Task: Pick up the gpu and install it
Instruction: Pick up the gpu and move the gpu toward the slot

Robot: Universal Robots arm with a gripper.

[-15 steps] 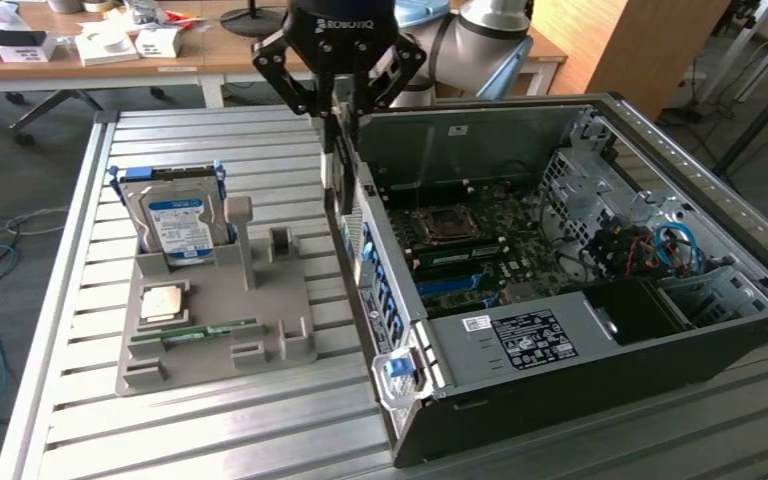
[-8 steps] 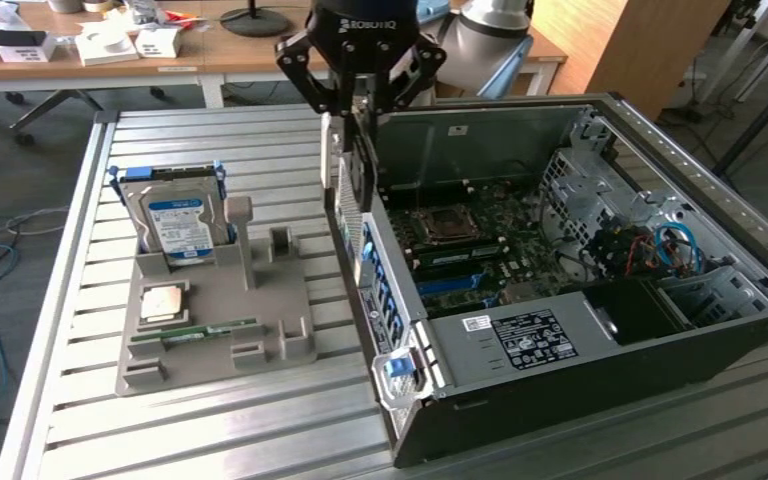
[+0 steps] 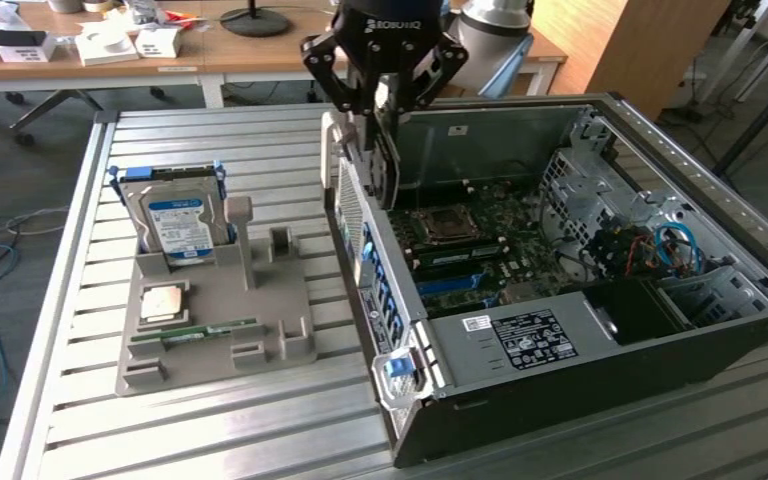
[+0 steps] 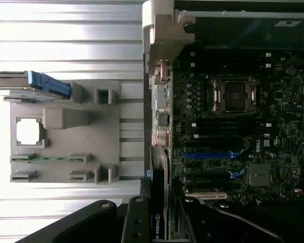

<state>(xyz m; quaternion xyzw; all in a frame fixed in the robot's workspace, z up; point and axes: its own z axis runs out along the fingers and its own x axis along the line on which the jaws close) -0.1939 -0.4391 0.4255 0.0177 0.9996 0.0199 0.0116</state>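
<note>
One thin, flat, dark gpu [image 3: 387, 160] hangs upright over the rear wall of the one open black computer case [image 3: 558, 410], clamped between two black fingers [image 3: 352, 92]. Beside the case we count one grey plastic tray [image 3: 277, 320] carrying one silver hard drive [image 3: 177, 225] and one slim green memory stick [image 3: 195, 331].

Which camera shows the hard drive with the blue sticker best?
The exterior view: the hard drive stands upright in the grey holder, label facing the camera. The wrist view sees it edge-on, with its blue rail.
</note>
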